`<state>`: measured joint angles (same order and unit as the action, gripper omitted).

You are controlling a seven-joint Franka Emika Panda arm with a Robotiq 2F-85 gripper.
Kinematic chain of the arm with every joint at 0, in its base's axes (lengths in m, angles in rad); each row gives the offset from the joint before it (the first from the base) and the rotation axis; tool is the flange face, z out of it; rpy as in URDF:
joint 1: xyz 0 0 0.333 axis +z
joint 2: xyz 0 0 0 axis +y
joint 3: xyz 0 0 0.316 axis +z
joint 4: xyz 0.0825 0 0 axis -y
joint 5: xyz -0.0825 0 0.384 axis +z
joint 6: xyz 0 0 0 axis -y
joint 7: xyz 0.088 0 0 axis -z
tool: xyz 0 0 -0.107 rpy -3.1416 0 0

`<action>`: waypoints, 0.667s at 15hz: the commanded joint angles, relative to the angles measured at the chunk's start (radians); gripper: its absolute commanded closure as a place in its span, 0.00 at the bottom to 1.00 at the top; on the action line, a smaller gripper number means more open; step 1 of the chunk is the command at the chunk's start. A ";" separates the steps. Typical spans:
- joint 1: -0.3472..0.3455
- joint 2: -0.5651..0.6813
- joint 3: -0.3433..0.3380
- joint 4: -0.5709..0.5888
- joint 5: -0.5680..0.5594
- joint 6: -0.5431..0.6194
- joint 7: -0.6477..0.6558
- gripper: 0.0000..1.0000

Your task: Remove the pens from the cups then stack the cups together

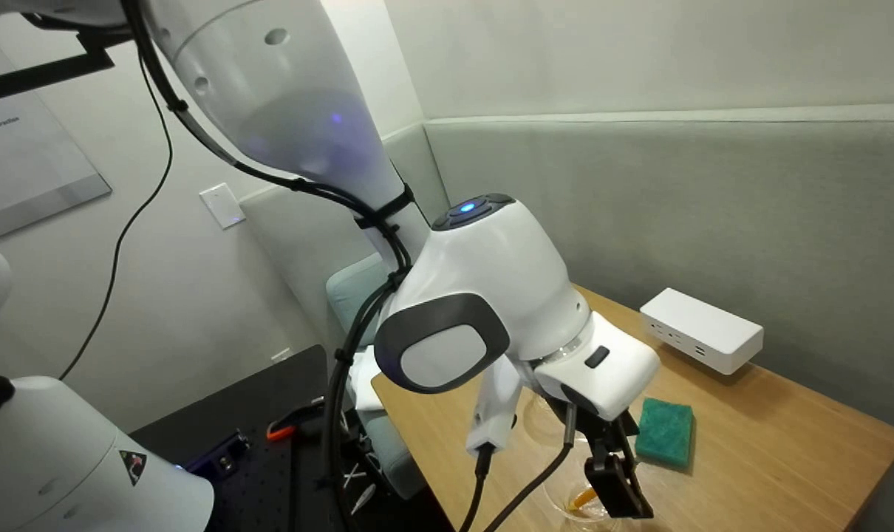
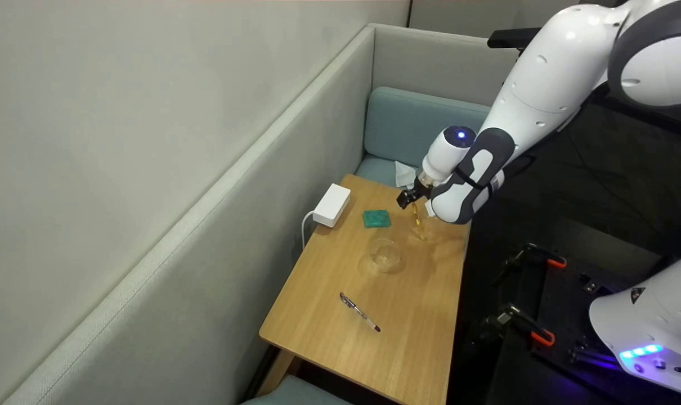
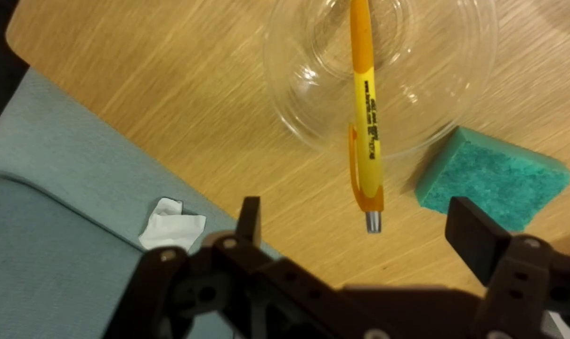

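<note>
The yellow pen [image 3: 367, 115], orange-clipped and silver-tipped, leans in a clear cup [image 3: 400, 92] toward the desk's [image 2: 413, 337] robot-side edge; the wrist view alone shows its lettering. The tool [image 3: 354, 214] has its jaws apart. Only an exterior view shows the black pen [image 2: 360, 312], lying toward the end edge farthest from the tool.

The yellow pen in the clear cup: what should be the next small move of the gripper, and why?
Probably ease the gripper slightly toward the yellow pen. In the wrist view the jaws are open, and the pen, ungripped, sticks out past the rim of the clear cup, its end appearing between them.
</note>
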<state>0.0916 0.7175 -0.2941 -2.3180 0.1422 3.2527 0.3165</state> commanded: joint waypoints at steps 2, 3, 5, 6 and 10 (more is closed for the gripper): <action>0.018 0.025 -0.005 0.022 0.033 0.010 -0.036 0.00; 0.020 0.026 -0.005 0.023 0.033 0.008 -0.036 0.00; 0.025 0.025 -0.007 0.020 0.035 0.006 -0.035 0.26; 0.026 0.024 -0.006 0.019 0.035 0.006 -0.035 0.32; 0.055 0.014 -0.028 0.001 0.043 0.007 -0.029 0.65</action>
<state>0.1103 0.7416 -0.2993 -2.3006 0.1448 3.2527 0.3164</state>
